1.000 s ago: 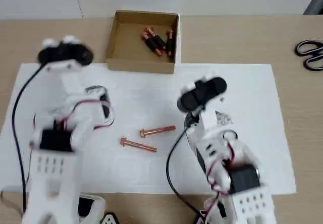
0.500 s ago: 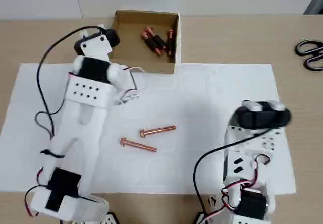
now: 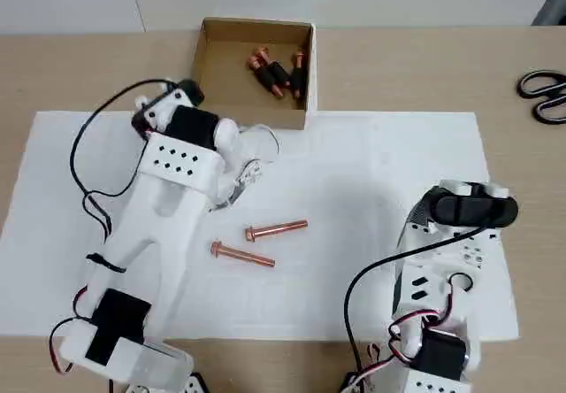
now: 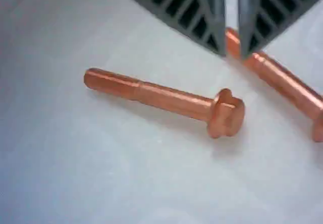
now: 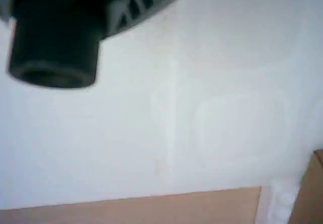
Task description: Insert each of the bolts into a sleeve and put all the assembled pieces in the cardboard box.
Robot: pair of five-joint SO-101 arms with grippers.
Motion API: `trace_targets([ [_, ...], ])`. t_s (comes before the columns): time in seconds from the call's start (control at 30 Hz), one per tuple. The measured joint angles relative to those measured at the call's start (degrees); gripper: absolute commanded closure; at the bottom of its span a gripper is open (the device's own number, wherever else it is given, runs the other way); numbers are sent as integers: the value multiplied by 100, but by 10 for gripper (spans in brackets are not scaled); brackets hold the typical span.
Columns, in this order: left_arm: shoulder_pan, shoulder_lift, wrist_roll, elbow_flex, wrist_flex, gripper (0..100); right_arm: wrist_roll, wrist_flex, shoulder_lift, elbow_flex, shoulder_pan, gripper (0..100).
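Two copper bolts [image 3: 277, 229] [image 3: 241, 254] lie loose on the white sheet [image 3: 398, 145], near its middle. My left gripper [image 3: 252, 161] hangs between the cardboard box [image 3: 212, 74] and the bolts. In the left wrist view its fingers [image 4: 202, 12] stand almost together with nothing between them, just above one bolt [image 4: 282, 80]; the other bolt [image 4: 166, 100] lies beside it. My right arm [image 3: 464, 207] is folded back at the sheet's right side. Its gripper [image 5: 65, 17] is shut on a black sleeve [image 5: 53, 52]. Several assembled pieces [image 3: 274, 73] lie in the box.
Black scissors [image 3: 541, 95] lie on the wooden table at the far right. The box stands at the sheet's far edge. The left arm's body stretches over the sheet's left part.
The left arm unfolded, reached the box edge, then swung back toward the bolts. The right arm pulled back from the middle to the right side. The bolts stayed put.
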Motion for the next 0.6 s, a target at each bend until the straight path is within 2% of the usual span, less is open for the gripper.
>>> trace_targets([
  [0.13, -9, 18, 334, 721, 0, 964, 0, 0, 0, 0, 18, 994],
  [0.37, -422, 18, 413, 1574, 0, 807, 0, 0, 0, 0, 26, 994],
  [0.6, -431, 18, 413, 1960, 0, 791, -18, 0, 0, 0, 26, 994],
])
